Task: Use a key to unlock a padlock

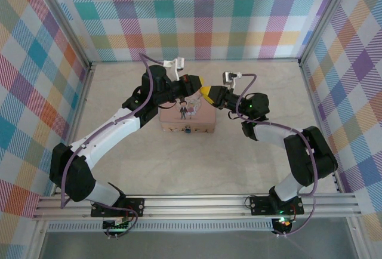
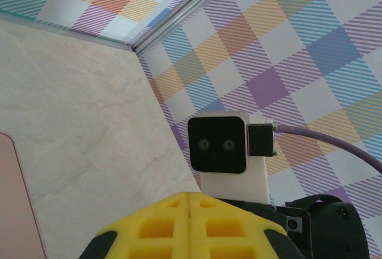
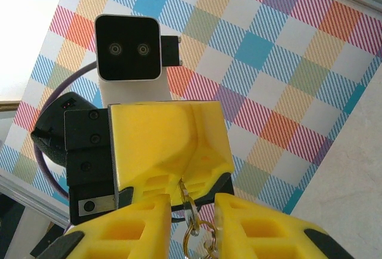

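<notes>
Marble tabletop [image 1: 179,169], above pink tin [image 1: 179,122]: key handover.
Found key ring [image 3: 192,230] pinched in left gripper [image 3: 185,175], hanging between narrow-parted jaws of right gripper [image 3: 192,211]; padlock [image 1: 188,129] below, on tin's front.

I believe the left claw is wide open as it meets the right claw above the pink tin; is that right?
Not quite: the left claw is shut, not wide open, as the left wrist view shows. The rest stands: it meets the right claw above the pink tin.
</notes>
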Robot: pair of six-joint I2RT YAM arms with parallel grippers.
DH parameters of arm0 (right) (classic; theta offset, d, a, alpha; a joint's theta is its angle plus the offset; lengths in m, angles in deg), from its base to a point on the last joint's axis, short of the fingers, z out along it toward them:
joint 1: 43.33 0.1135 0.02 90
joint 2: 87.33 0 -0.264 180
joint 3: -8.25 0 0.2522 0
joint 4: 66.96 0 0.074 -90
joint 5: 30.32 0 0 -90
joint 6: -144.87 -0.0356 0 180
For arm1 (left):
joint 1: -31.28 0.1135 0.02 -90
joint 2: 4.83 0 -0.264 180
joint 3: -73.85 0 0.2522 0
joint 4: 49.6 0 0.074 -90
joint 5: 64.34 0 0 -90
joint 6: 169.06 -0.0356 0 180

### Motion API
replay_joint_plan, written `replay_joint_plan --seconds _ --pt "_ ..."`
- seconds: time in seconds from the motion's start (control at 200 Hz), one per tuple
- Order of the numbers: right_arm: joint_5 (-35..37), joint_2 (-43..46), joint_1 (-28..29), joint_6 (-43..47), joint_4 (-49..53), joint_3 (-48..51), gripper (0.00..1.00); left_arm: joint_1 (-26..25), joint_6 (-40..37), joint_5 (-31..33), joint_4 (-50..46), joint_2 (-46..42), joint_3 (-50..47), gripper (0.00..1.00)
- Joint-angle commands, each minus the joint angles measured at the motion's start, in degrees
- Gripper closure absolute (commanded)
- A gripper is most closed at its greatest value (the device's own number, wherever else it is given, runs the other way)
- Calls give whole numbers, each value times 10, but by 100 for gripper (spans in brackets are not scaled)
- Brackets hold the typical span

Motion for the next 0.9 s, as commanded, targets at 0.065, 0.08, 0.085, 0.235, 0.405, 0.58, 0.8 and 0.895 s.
replay_joint_plan --seconds 0.065,0.08,0.085,0.235,0.405,0.58,0.8,0.895 --pt "-4 0 4 -5 -35 -4 77 -9 -6 10 7 -8 7 100" --pt "-4 0 3 -5 -35 -4 78 -9 -7 10 7 -9 7 100" --pt "-4 1 3 -5 -35 -4 78 -9 -6 10 7 -9 6 100" --pt "-4 1 4 -4 -35 -2 93 -9 -7 15 8 -14 1 100" --pt "-4 2 3 1 -35 0 100 -9 -5 16 8 -20 -1 100" --pt "-8 3 0 9 -34 3 100 -4 -10 25 -11 -32 -2 74" --pt "-7 5 -2 20 -28 9 100 3 -14 17 -19 -56 -17 79" --pt "-6 3 -2 21 -29 7 100 3 -8 4 -14 -52 -20 86"
